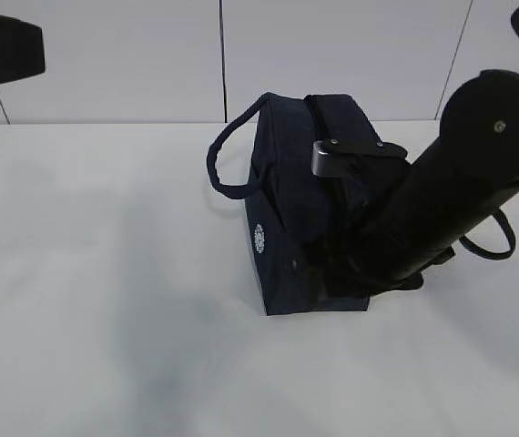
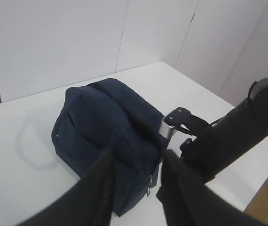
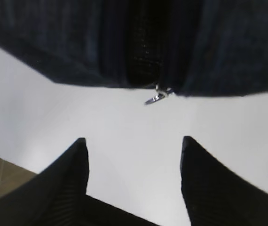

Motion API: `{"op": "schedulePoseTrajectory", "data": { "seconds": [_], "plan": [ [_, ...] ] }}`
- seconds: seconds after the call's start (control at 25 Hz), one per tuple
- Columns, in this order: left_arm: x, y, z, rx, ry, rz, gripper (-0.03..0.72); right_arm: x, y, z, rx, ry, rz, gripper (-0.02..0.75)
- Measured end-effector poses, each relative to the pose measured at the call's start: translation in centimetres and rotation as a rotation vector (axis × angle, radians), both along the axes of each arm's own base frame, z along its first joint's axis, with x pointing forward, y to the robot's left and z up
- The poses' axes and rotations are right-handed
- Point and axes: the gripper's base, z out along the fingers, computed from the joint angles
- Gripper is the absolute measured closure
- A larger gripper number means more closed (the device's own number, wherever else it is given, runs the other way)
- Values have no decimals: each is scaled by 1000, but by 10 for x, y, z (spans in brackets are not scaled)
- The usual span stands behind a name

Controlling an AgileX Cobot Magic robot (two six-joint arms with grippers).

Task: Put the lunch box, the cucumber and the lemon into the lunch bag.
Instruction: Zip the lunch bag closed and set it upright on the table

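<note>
The dark navy lunch bag [image 1: 287, 182] stands on the white table, its top zipper drawn shut; it also shows in the left wrist view [image 2: 101, 127]. The metal zipper pull [image 3: 155, 98] hangs at the bag's near end. My right gripper [image 3: 134, 139] is open and empty, low over the table just short of that pull. My right arm [image 1: 451, 191] hides that gripper in the exterior view. My left gripper [image 2: 138, 153] is open and empty, held high above the bag. The lunch box, cucumber and lemon are out of view.
One loop handle [image 1: 228, 155] sticks out on the bag's left, the other [image 1: 501, 237] behind my right arm. A dark part of the left arm [image 1: 5, 50] shows at the top left corner. A white wall stands behind the table [image 1: 105, 319].
</note>
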Motion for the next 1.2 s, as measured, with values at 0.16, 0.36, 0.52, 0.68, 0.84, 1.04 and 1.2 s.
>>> {"op": "schedulePoseTrajectory", "data": {
  "seconds": [0.16, 0.36, 0.52, 0.68, 0.84, 1.04, 1.2],
  "plan": [
    [0, 0, 0, -1, -1, 1, 447, 6, 3, -5, 22, -6, -57, 270],
    [0, 0, 0, -3, 0, 1, 447, 9, 4, -15, 18, 16, -84, 270],
    [0, 0, 0, -6, 2, 1, 447, 11, 5, -20, 17, 22, -98, 272],
    [0, 0, 0, -3, 7, -2, 447, 14, 6, -20, 29, 0, -109, 274],
    [0, 0, 0, -2, 9, -3, 447, 14, 6, -20, 32, -2, -115, 276],
    [-1, 0, -1, 1, 13, -6, 447, 14, 6, -22, 30, 6, -122, 275],
    [-1, 0, -1, 2, 14, -6, 447, 17, 7, -33, 13, 31, -124, 275]
  ]
}}
